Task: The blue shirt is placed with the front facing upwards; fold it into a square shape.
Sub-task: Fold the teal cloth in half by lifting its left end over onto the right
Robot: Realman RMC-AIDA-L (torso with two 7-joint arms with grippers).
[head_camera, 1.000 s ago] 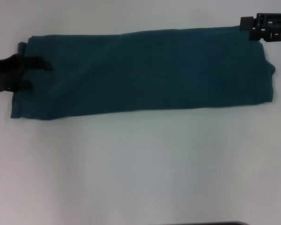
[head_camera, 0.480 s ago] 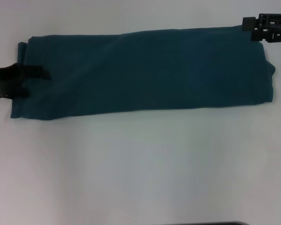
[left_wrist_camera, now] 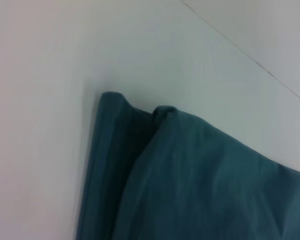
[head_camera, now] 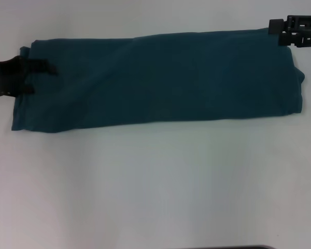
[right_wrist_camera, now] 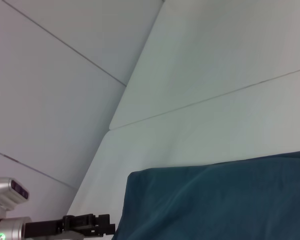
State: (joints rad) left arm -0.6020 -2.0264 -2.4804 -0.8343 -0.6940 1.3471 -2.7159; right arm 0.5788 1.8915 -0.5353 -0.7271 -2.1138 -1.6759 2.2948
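The blue shirt (head_camera: 160,78) lies folded into a long band across the far part of the white table, plain side up, with no lettering showing. My left gripper (head_camera: 41,79) is open at the band's left end, and both fingers reach in over the cloth edge. The left wrist view shows that end of the blue shirt (left_wrist_camera: 200,175) with stacked folded layers. My right gripper (head_camera: 277,32) is open at the band's far right corner, its nearer finger hovering above the cloth. The right wrist view looks along the blue shirt (right_wrist_camera: 215,200) to the left gripper (right_wrist_camera: 102,225) at its other end.
The white table (head_camera: 155,187) stretches bare in front of the shirt. Thin seams run across the table surface (right_wrist_camera: 200,100) beyond the shirt. A dark edge (head_camera: 228,247) shows at the bottom of the head view.
The left gripper pulled back slightly to the left and toward me along the shirt's end, then returned farther away. The right gripper barely moved. The shirt has not moved.
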